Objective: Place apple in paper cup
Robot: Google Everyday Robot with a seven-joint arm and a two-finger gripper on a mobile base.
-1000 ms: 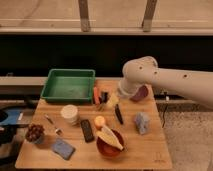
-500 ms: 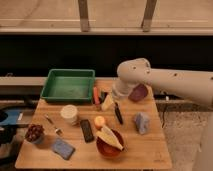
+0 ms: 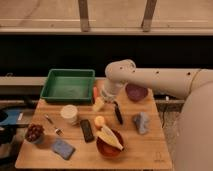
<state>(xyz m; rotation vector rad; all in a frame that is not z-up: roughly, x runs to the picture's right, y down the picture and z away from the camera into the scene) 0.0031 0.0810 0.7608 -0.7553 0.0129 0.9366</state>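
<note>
Behind the wooden table ran a dark wall under a bright ledge. The task had not really begun as far as could be seen. The apple lay on the table near the middle, just behind the red bowl and beside a flat black bar. Nothing touched it from above. The cup stood upright to its left, a little apart, under the green tray, and no fruit showed in its mouth.

The gripper hung well above the back of the table, between the carrot stick and the purple bowl. Its jaws stood wide apart, and nothing could be seen held in them. It was near the apple but not over it.

Everything was left to do: come forward over the apple, close on it, lift it, carry it left to the cup and drop it in.
</note>
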